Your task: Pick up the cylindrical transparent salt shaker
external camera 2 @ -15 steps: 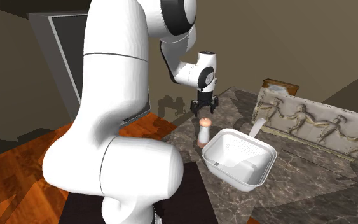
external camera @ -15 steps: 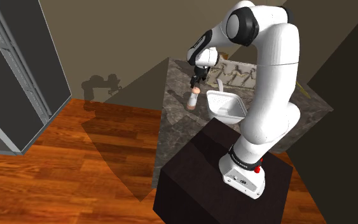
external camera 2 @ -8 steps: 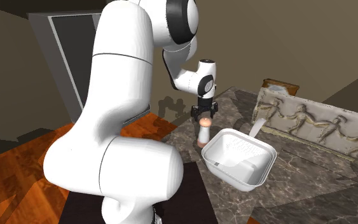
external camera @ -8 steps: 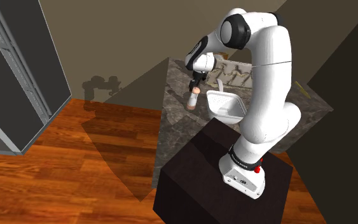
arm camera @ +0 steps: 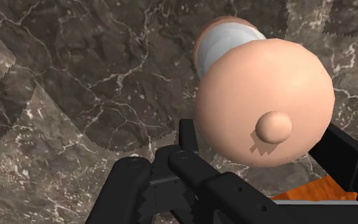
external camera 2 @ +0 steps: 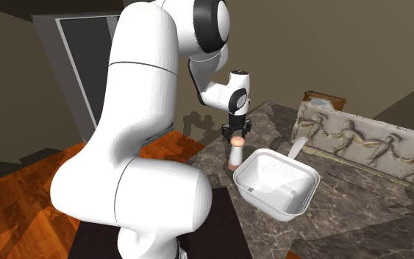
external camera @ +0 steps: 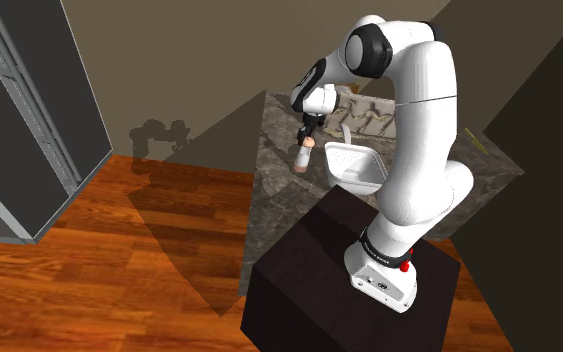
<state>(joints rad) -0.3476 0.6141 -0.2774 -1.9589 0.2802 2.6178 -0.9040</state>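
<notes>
The salt shaker (external camera 2: pixel 236 154) stands upright on the dark marble counter (external camera 2: pixel 359 217), a pale cylinder with a rounded peach cap. In the shoulder view the salt shaker (external camera: pixel 303 157) stands near the counter's left edge. My gripper (external camera 2: pixel 235 135) comes straight down on it from above, and my gripper (external camera: pixel 308 136) sits at cap height. In the wrist view the peach cap (arm camera: pixel 266 95) lies between the black fingers (arm camera: pixel 187 137), which are open around it. My gripper (arm camera: pixel 263 135) is still open around the cap, with the shaker's base resting on the marble.
A white square tub (external camera 2: pixel 277 180) sits right beside the shaker, with a white handle (external camera 2: pixel 295 149) leaning behind it. A carved relief panel (external camera 2: pixel 359 140) lines the counter's back. A dark tall cabinet (external camera: pixel 29 110) stands across the wooden floor (external camera: pixel 119 260).
My gripper came down from just above the shaker onto its cap. The fingers, apart before, are still apart, now around the cap. The shaker has not moved.
</notes>
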